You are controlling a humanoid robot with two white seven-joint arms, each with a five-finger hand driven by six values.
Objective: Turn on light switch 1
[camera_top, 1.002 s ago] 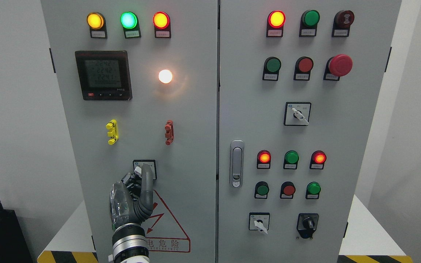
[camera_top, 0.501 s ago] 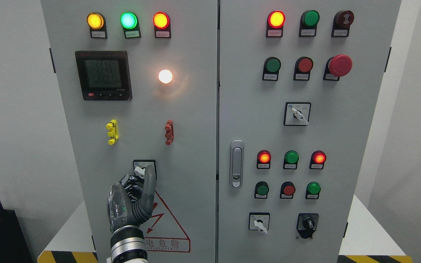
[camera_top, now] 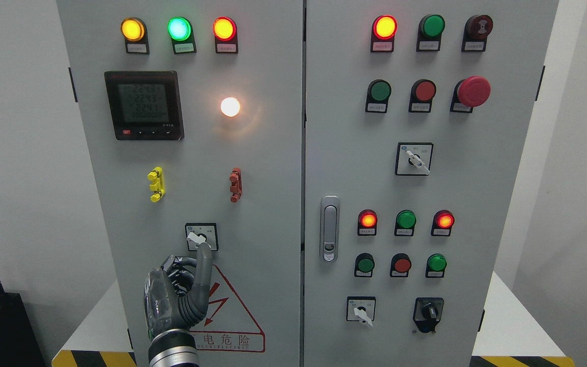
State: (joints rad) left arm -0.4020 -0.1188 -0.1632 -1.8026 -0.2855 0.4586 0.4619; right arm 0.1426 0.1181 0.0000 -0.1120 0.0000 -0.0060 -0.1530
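We look straight at a grey 2-door metal control cabinet, where the robot's left hand rises from the bottom edge against the left door. Its grey thumb points upward, the tip just under the small square rotary light switch with a white lever, touching or nearly touching its lower edge; the other fingers are curled in against the palm, and the hand holds nothing. The switch sits low on the left door, above the red triangular electrical warning sign, and its white lever is tilted toward the upper left.

Higher on that door we see a round white lamp glowing brightly, beside a black digital meter with a grey screen. Along the top, 3 round indicator lights shine amber, green and red. A yellow plastic clip and a red plastic clip sit between the meter and the switch.

On the right door we see a red mushroom emergency button, a silver door latch near the seam, and rows of red and green round buttons, some of them lit. The right hand does not show.
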